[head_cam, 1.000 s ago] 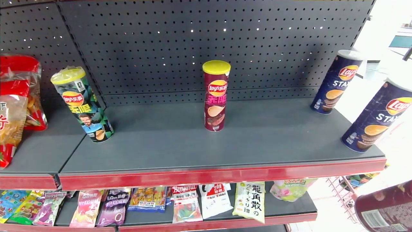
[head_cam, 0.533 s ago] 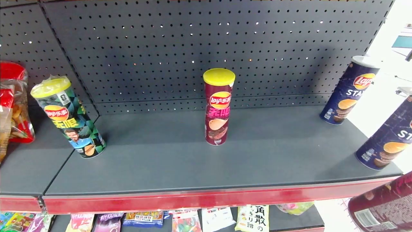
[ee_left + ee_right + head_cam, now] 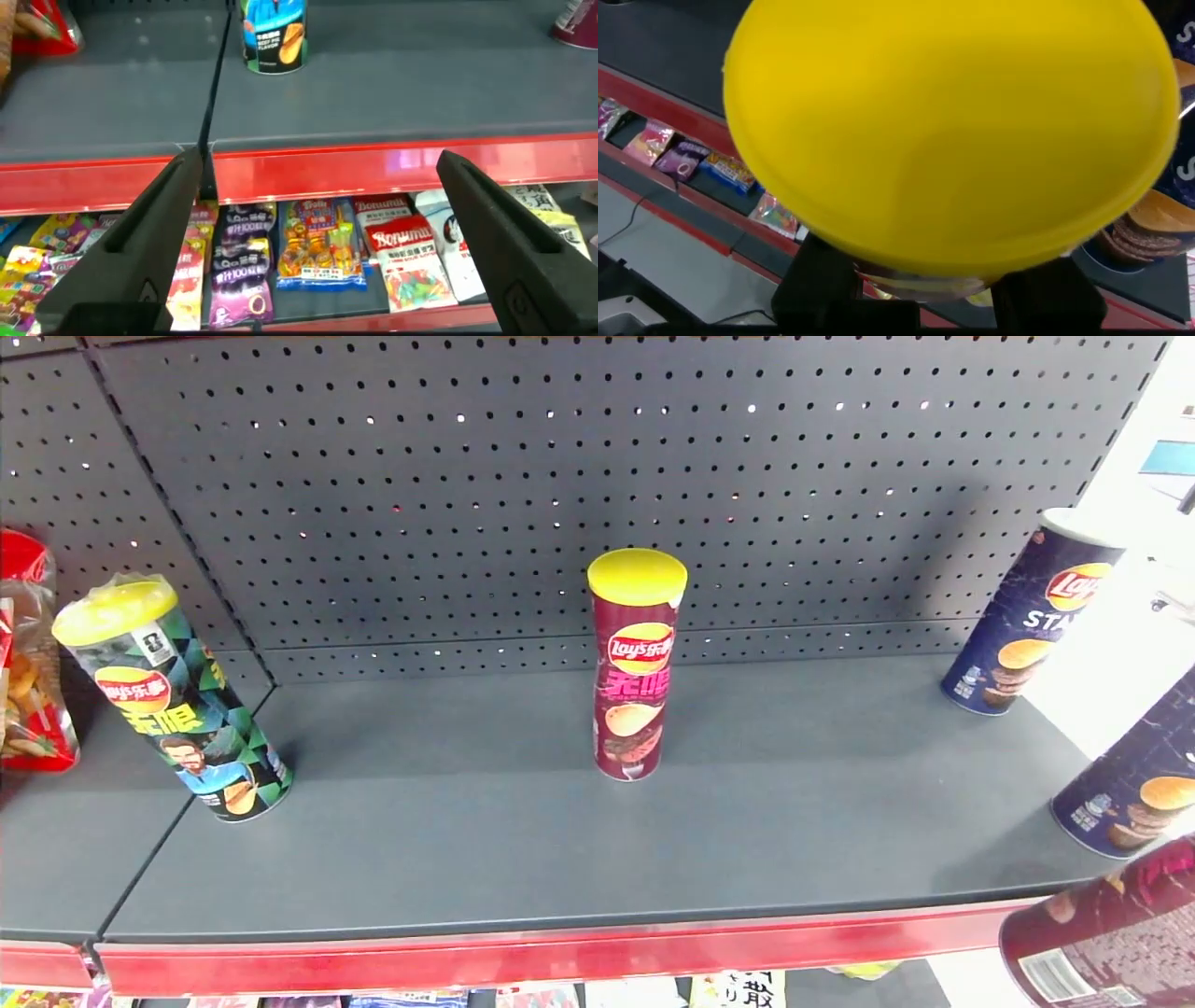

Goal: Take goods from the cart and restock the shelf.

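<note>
In my right gripper (image 3: 934, 294) is a maroon chips can; its yellow lid (image 3: 952, 131) faces the wrist camera. The fingers are shut on the can's body. In the head view that can (image 3: 1111, 933) shows at the bottom right, just off the shelf's (image 3: 560, 840) front right corner. Another maroon can (image 3: 635, 663) with a yellow lid stands upright mid-shelf. My left gripper (image 3: 318, 177) is open and holds nothing, in front of the shelf's red front edge (image 3: 374, 159).
A green chips can (image 3: 177, 709) stands at the shelf's left. Two blue cans (image 3: 1027, 616) (image 3: 1139, 775) stand at its right end. Red snack bags (image 3: 23, 672) sit on the neighbouring shelf on the left. Several snack bags (image 3: 318, 252) fill the lower shelf. A perforated panel backs the shelf.
The head camera has moved, so the shelf sits lower and larger in the picture and the lower shelf has mostly dropped out of it. The held can keeps its place at the bottom right.
</note>
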You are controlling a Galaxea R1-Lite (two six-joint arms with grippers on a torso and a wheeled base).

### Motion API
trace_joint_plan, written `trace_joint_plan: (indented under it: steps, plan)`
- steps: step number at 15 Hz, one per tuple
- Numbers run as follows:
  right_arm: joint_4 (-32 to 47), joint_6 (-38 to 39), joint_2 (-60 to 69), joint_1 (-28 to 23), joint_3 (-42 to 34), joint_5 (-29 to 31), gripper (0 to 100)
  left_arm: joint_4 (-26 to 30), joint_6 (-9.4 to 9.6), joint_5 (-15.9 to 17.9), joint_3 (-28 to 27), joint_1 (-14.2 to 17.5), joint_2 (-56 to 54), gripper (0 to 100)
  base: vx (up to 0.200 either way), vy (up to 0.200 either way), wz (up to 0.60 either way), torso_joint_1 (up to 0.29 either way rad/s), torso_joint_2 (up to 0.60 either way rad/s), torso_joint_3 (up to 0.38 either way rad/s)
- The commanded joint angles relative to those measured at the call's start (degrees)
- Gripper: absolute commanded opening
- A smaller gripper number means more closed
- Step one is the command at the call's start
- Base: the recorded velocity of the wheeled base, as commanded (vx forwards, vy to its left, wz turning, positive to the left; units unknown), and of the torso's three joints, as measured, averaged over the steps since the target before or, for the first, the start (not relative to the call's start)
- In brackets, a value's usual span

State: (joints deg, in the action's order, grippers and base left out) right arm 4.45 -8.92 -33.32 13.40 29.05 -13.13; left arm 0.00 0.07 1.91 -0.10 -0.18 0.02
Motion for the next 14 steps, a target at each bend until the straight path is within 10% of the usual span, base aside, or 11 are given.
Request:
trace_joint_plan:
  steps: [1, 8, 11, 14]
  plan:
    - [0.1, -0.2, -1.8, 1.5, 0.8, 0.4, 0, 0.0, 0.19, 0.0, 0.0, -0.6, 2.3, 100, 0.000, 0.000, 0.00, 0.000, 0.00, 0.000]
    - [-0.1, -1.9, -6.0, 1.5, 3.8, 0.5, 0, -1.0, 2.56, 4.7, -1.8, -0.8, 2.9, 100, 0.000, 0.000, 0.00, 0.000, 0.00, 0.000]
    - [-0.5, -1.2, -9.2, 1.6, 4.6, 0.1, 0, -5.6, -4.38, 9.5, -34.8, -4.5, 38.6, 100, 0.000, 0.000, 0.00, 0.000, 0.00, 0.000]
    - [-1.2, -1.3, -10.3, 1.7, 3.6, 0.0, 0, -12.7, -0.51, 24.4, -40.1, -13.6, 56.0, 100, 0.000, 0.000, 0.00, 0.000, 0.00, 0.000]
